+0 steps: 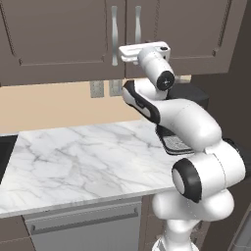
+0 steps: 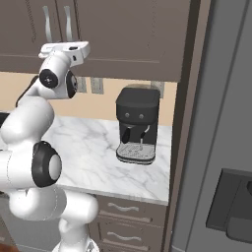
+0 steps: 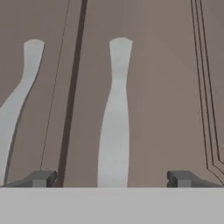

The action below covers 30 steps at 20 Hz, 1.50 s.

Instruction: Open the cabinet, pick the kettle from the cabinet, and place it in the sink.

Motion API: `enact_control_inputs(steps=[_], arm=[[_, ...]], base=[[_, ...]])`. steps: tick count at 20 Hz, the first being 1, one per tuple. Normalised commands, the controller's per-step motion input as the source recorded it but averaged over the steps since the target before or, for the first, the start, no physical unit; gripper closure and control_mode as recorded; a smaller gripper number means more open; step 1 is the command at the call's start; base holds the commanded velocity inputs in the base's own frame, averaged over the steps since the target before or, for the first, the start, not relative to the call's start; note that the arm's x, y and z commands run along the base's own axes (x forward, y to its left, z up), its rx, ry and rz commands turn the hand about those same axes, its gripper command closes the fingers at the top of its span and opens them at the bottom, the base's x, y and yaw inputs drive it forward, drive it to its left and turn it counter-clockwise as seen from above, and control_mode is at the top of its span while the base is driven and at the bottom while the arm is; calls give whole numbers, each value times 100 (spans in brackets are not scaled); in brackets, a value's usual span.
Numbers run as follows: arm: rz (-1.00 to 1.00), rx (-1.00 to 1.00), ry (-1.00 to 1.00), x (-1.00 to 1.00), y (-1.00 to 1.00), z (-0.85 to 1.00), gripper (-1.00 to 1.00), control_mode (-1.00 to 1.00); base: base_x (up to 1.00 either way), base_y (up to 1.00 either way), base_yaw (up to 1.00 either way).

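At the far left edge, the black recessed sink (image 1: 4, 156) cuts into the white marble counter (image 1: 83, 157). Above, the dark brown panelled wall cabinet (image 1: 59, 34) is shut, so the kettle is hidden. The hand (image 3: 111, 178) is released, jaws wide, straddling the right door's curved silver handle (image 3: 114, 118), whose long axis runs vertically, straight ahead.

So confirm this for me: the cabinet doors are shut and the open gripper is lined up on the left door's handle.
Not quite. The hand view shows the open gripper straddling the right door's handle, with the other handle off to its left. The cabinet doors are indeed shut.
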Motion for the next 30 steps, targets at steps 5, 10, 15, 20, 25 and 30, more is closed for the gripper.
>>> enact_control_inputs(steps=[5, 10, 15, 20, 25, 30], arm=[[0, 0, 0, 37, 13, 0, -100, -100], [0, 0, 0, 37, 14, 0, 100, -100], [0, 0, 0, 35, 11, 0, 100, -100], [0, 0, 9, 49, 21, 0, 100, -100], [0, -5, 29, 69, 27, 0, 100, -100], [0, -8, 44, 79, 25, -4, 100, -100]], base=[[0, 0, 0], [0, 0, 0], [0, 0, 0], [0, 0, 0], [0, 0, 0], [0, 0, 0]])
